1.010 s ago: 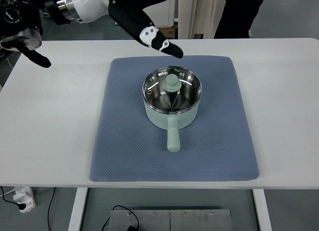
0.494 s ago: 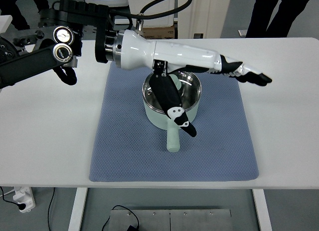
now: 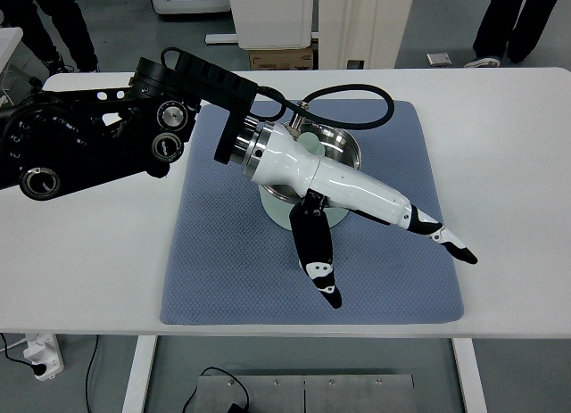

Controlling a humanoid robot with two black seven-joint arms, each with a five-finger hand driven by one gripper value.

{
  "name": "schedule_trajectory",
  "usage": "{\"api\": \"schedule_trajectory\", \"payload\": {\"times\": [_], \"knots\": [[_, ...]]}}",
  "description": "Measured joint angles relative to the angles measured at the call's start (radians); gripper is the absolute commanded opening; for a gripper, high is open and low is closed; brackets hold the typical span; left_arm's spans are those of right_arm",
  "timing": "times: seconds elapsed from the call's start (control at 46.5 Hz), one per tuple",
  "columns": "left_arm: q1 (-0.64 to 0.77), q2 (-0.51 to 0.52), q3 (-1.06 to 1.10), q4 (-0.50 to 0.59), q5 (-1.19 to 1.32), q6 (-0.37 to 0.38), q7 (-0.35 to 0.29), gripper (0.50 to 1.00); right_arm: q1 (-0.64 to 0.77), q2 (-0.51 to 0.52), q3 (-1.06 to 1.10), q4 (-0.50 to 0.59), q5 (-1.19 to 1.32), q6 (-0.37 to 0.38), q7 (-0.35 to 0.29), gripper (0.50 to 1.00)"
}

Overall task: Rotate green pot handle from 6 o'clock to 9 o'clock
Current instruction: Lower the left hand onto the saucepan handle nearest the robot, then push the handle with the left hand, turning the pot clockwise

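We are reaching our left hand (image 3: 370, 243) across the green pot (image 3: 326, 177) on the blue mat (image 3: 223, 252) — fingers spread, gripping nothing — its handle hidden beneath the hand.

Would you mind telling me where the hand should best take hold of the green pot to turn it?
Grip the green pot by its straight handle, now hidden beneath the left hand. The handle sticks out toward the mat's near edge, so come from above and close around it sideways, probably near its free end.
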Motion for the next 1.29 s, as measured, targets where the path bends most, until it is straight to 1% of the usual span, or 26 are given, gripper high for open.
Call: {"api": "schedule_trajectory", "payload": {"times": [0.236, 0.43, 0.559, 0.989, 1.289], "knots": [[-0.010, -0.024, -0.002, 0.020, 0.109, 0.000, 0.002, 1.000, 0.000, 0.000, 0.000, 0.000, 0.000, 0.000, 0.000, 1.000], [0.008, -0.057, 0.004, 0.076, 0.194, 0.000, 0.003, 1.000, 0.000, 0.000, 0.000, 0.000, 0.000, 0.000, 0.000, 1.000], [0.009, -0.066, 0.049, 0.106, 0.226, 0.000, 0.004, 1.000, 0.000, 0.000, 0.000, 0.000, 0.000, 0.000, 0.000, 1.000], [-0.002, -0.102, 0.177, 0.113, 0.324, 0.000, 0.007, 1.000, -0.001, 0.000, 0.000, -0.001, 0.000, 0.000, 0.000, 1.000], [-0.023, -0.101, 0.191, 0.111, 0.389, 0.000, 0.007, 1.000, 0.000, 0.000, 0.000, 0.000, 0.000, 0.000, 0.000, 1.000]]}}
